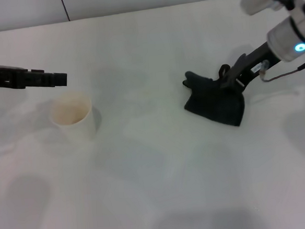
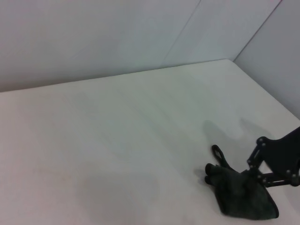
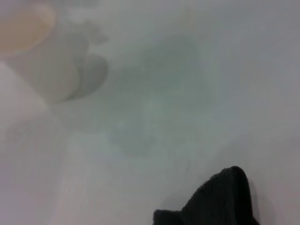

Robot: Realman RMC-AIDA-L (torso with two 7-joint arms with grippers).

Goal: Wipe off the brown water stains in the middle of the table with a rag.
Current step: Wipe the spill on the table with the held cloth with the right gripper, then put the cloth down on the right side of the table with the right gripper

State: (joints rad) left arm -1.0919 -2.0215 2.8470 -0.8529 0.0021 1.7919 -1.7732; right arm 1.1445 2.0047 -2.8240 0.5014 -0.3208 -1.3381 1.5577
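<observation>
Head view only: left claw [image 1: 61, 78] at 9 o'clock above one white cup [image 1: 72, 118], fingers wide open. Left wrist view shows right claw [image 2: 253, 172] clamped on one black rag [image 1: 216, 101], 3 o'clock, lying on white bench [image 1: 157, 177]. Grey wall panels behind. No stain visible.

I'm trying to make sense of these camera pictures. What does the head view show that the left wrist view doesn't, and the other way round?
Only the head view shows the white paper cup and the left gripper hovering above it. Only the left wrist view shows the table's far corner against the wall. Both show the black folded rag on the smooth white table, with the right gripper at its edge. Neither clearly shows a brown stain.
</observation>
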